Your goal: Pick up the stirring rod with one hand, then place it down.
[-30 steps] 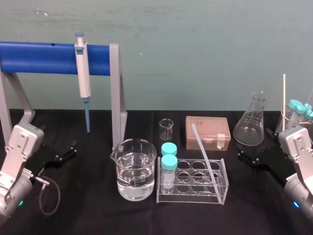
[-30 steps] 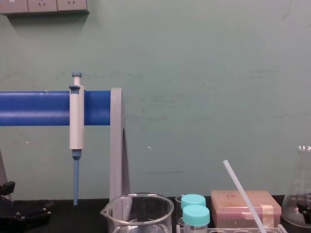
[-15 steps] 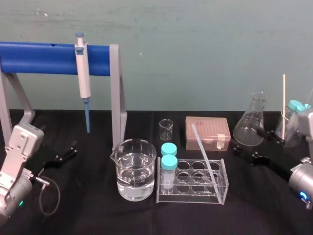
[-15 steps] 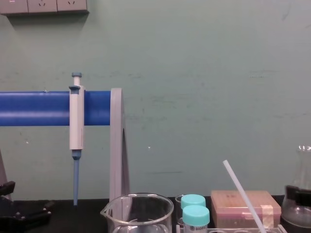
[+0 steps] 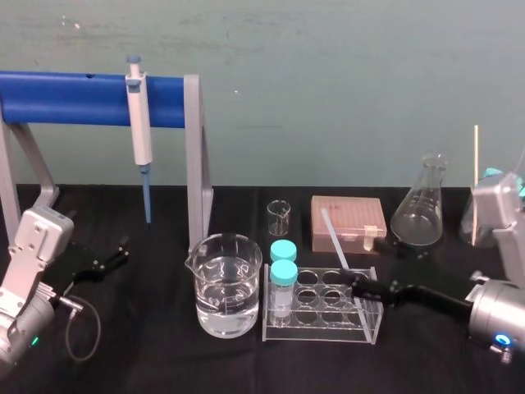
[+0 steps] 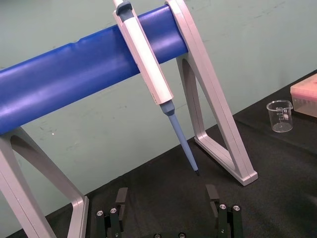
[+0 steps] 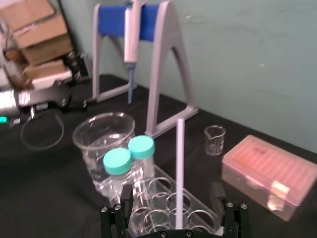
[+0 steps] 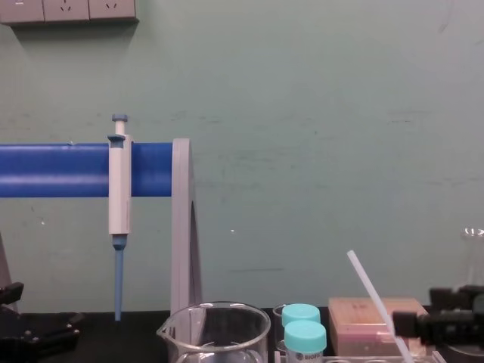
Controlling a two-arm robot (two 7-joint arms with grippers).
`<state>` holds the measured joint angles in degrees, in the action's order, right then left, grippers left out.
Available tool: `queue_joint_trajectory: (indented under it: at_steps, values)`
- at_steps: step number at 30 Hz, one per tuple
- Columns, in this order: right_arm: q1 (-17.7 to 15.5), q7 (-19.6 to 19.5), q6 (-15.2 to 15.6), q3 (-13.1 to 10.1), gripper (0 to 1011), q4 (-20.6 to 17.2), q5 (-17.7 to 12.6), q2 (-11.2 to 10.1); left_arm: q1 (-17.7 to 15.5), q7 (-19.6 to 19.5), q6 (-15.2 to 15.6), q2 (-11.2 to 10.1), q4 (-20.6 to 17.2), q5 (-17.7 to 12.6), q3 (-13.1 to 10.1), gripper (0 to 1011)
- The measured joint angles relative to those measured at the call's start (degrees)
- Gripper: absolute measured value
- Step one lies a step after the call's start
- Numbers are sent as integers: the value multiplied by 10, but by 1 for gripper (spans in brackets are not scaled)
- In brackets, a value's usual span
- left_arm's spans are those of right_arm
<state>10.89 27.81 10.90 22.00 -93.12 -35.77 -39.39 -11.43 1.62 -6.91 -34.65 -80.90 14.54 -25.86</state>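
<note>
**— How much free room is there on that table?**

— Take the tube rack (image 5: 324, 305) as the middle of the dial. The black table (image 5: 148, 353) lies bare along its near edge, from five round to seven o'clock. The far edge meets the green wall. The right arm takes up the three o'clock side.

**— What crowds the rack?**

— Biggest first. The blue-barred stand (image 5: 82, 97) is out at ten o'clock, well apart, with the pipette (image 5: 140, 123) hanging from its bar. The big beaker (image 5: 228, 283), part full of water, sits just beside the rack at nine. The flask (image 5: 420, 209) stands near, at two o'clock. The pink box (image 5: 349, 222) sits close behind at twelve. Two teal-capped tubes (image 5: 284, 271) stand in the rack's nine o'clock end. The small beaker (image 5: 279, 216) is at eleven, behind them.

**— And the stirring rod?**

— The stirring rod (image 5: 336, 246) stands in a hole near the rack's three o'clock end. It leans, with its top tipped towards eleven, across the front of the pink box.

**— The grippers?**

— The right gripper (image 5: 361, 286) is low at the rack's three o'clock end. Its fingers are spread wide, one to each side of the rod, and I can't see either touching it. The left gripper (image 5: 115, 254) sits at nine o'clock, beyond the big beaker. Its fingers are also apart, and it holds nothing.
</note>
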Motion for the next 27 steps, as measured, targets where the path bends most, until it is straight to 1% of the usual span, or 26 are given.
queue_joint_trajectory:
  at_steps: [2,5,6,11,12,14,15,19,21,27]
  values:
    - [12,7,3,13,1003,9,13,2,0,0,0,0,0,0,0,1000]
    - [25,9,4,24,1003,22,25,9,0,0,0,0,0,0,0,1000]
    - [35,8,4,30,1003,33,35,16,0,0,0,0,0,0,0,1000]
    - [58,3,2,41,1003,60,55,40,0,0,0,0,0,0,0,1000]
    - [64,2,-1,43,1003,68,60,49,0,0,0,0,0,0,0,1000]
    - [70,2,-4,45,1003,75,64,57,0,0,0,0,0,0,0,1000]
    - [75,2,-6,47,1003,81,68,65,0,0,0,0,0,0,0,1000]
    - [84,2,-11,50,1003,92,74,79,0,0,0,0,0,0,0,1000]
    - [87,2,-13,50,1003,96,77,85,0,0,0,0,0,0,0,1000]
    - [89,-2,-11,48,1003,100,84,92,0,0,0,0,0,0,0,1000]
